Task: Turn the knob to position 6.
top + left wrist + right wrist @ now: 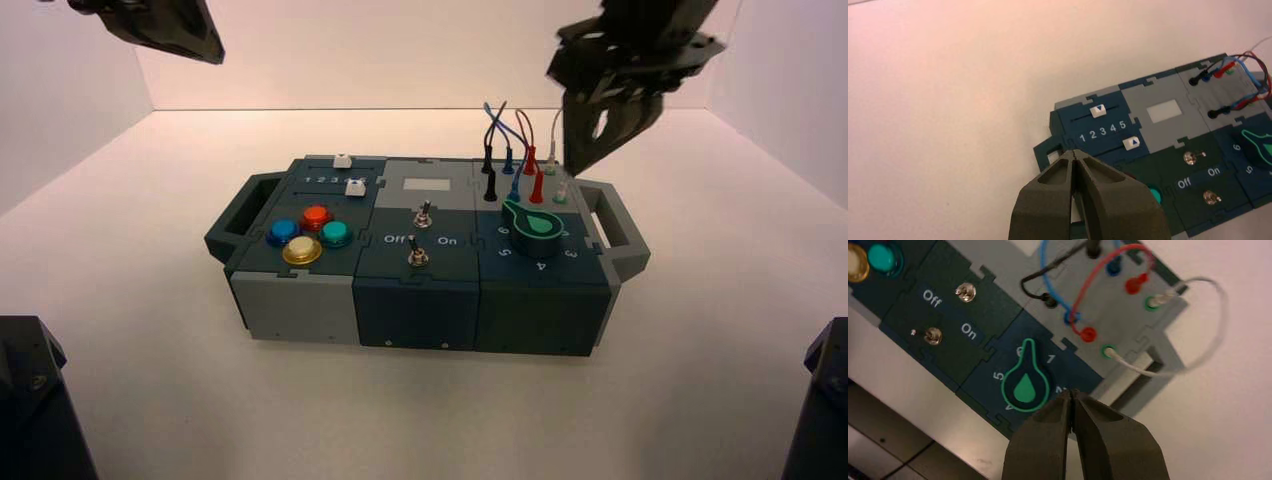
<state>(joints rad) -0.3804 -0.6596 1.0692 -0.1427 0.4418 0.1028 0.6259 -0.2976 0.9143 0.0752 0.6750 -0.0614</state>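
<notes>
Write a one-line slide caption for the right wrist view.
The closed right end effector beside the green-topped knob, whose pointer lies near 6, partly covering it.

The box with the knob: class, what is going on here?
The right gripper hangs over the right end of the box, near the wires and the knob, seemingly touching nothing. The knob's pointer lies between 6 and 1, closer to 6, so the turn to 6 looks nearly but not exactly made. The left gripper is idle above the box's left end.
</notes>
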